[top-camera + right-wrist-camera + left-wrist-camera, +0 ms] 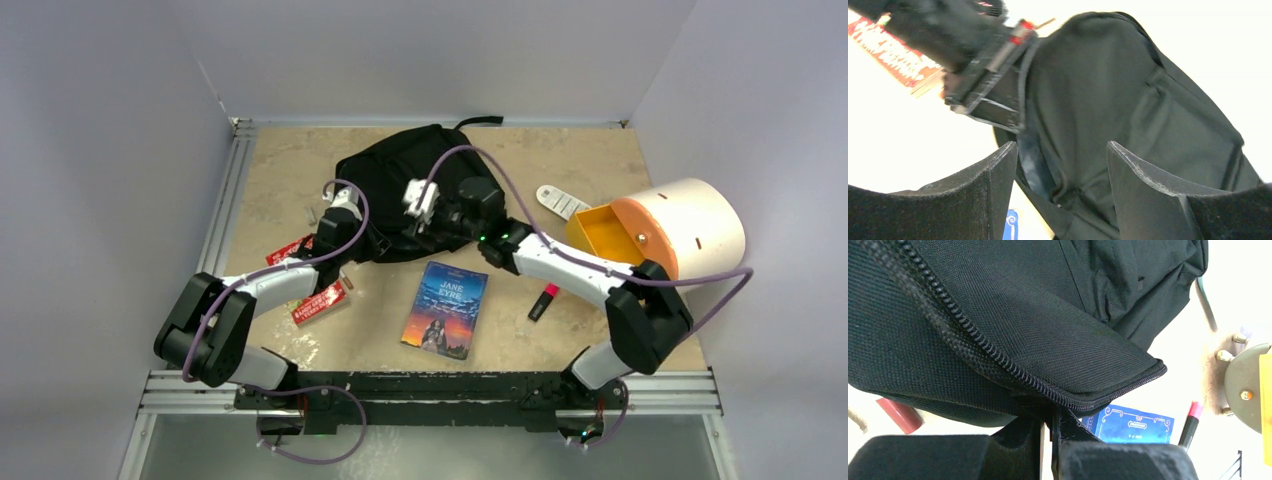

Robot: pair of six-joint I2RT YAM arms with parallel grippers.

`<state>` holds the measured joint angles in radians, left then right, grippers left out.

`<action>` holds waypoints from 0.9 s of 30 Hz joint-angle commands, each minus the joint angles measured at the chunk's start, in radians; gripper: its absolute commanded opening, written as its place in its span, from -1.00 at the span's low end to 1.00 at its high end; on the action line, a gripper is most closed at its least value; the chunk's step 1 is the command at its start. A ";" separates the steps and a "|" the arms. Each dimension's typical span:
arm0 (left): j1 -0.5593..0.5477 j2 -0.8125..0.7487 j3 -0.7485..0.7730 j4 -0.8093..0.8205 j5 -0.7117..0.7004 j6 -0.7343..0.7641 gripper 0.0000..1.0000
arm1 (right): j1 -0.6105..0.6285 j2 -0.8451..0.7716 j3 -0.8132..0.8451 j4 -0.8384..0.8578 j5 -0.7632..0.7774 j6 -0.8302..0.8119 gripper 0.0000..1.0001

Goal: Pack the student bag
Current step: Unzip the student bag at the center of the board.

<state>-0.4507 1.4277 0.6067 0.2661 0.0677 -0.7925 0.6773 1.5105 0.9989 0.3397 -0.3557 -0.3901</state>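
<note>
The student bag, a soft black backpack, lies at the back middle of the table. My left gripper is at its left front edge. In the left wrist view the left gripper is shut on the bag's zipped rim and holds that flap raised. My right gripper hovers over the bag's front. In the right wrist view the right gripper is open and empty, with the bag's fabric and a slit of grey lining between the fingers. The left gripper's body shows there at upper left.
A "Jane Eyre" book lies in front of the bag and also shows in the left wrist view. A red marker lies right of it. A cream-and-orange cylinder lies at far right, with a white strip beside it. A red booklet lies under the left arm.
</note>
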 commanded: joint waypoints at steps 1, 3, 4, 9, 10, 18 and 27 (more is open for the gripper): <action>0.006 -0.010 -0.013 0.049 0.024 0.001 -1.00 | 0.076 0.064 0.078 -0.070 0.000 -0.303 0.35; 0.006 -0.012 -0.014 0.051 0.028 0.001 -1.00 | 0.107 0.097 0.091 -0.074 0.065 -0.355 0.37; 0.006 -0.012 -0.015 0.051 0.031 -0.001 -1.00 | 0.119 0.115 0.098 -0.075 0.097 -0.380 0.38; 0.006 -0.019 -0.016 0.053 0.038 -0.003 -1.00 | 0.141 0.200 0.138 -0.072 0.190 -0.465 0.37; 0.006 -0.019 -0.016 0.053 0.039 -0.003 -1.00 | 0.142 0.210 0.138 -0.059 0.199 -0.474 0.37; 0.006 -0.023 -0.022 0.064 0.056 -0.009 -1.00 | 0.146 0.291 0.144 0.043 0.276 -0.503 0.23; 0.006 -0.024 -0.022 0.064 0.060 -0.011 -1.00 | 0.148 0.314 0.140 0.153 0.255 -0.406 -0.41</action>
<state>-0.4469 1.4277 0.5907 0.2836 0.1013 -0.7937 0.8181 1.8484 1.1126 0.3717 -0.0952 -0.8536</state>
